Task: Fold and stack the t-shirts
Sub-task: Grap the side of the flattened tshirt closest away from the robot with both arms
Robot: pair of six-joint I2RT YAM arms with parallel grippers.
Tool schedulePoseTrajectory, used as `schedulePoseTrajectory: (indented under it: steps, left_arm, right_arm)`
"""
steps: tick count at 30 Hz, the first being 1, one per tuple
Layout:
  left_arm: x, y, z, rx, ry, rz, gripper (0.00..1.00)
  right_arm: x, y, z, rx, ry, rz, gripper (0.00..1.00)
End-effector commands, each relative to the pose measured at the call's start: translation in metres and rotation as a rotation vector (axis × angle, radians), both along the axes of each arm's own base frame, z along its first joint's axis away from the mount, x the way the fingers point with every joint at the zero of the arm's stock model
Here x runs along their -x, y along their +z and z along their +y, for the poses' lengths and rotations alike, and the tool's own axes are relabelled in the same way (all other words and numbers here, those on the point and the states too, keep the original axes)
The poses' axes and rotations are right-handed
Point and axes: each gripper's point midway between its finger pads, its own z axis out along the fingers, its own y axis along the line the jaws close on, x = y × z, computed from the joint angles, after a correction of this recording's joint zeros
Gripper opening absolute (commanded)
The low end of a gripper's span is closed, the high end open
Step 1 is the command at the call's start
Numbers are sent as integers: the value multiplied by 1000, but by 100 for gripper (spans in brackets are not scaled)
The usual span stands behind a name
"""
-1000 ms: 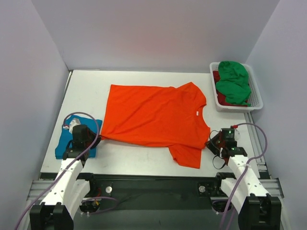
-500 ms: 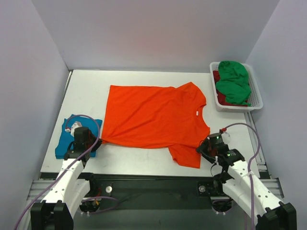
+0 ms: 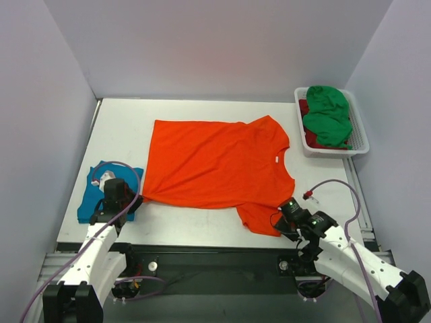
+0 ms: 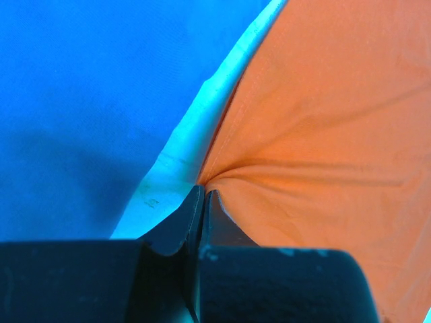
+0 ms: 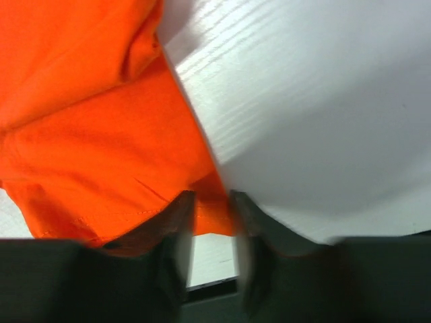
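Jaws of the left gripper (image 3: 135, 198) sit at the lower-left corner of the orange t-shirt (image 3: 215, 161), which lies spread flat mid-frame in the top view, with the teal t-shirt (image 3: 87, 198) at far left and the right gripper (image 3: 281, 217) nosing at the lower sleeve. Left wrist view: that pair is pressed together on the orange hem, low centre. Right wrist view: fingers (image 5: 165, 229) are apart astride the sleeve corner, so I'd close deep on the cloth, then lift level with the left for a clean fold.

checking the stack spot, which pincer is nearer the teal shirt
Left. The left pincer pinches the orange shirt's corner right beside the teal shirt; the right pincer is far off at the orange sleeve.
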Motion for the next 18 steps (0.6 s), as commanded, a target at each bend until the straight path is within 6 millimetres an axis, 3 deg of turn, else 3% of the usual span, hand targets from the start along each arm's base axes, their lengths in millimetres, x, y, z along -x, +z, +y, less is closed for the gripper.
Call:
schedulePoseTrajectory:
  steps: [1,2,3,4,14,18]
  left_arm:
    - [-8,14,1,-11,-7,-36,1]
    - [-8,14,1,-11,-7,-37,1]
    - [-7,14,1,-14,-10,-34,0]
    - [-8,15,2,-17,-5,-36,1]
    - [3,16,13,-68,32,-1,3]
    - [7,18,16,-82,38,-2,3]
  right_arm:
    - [12,-7,-19,56,-80,25,24]
    - [11,-5,-18,49,-75,20,18]
    - [10,-3,-16,39,-66,13,5]
    - [9,3,-13,29,-49,8,1]
    - [15,75,-17,-46,11,-130,0]
    - [19,85,-17,-60,43,-137,0]
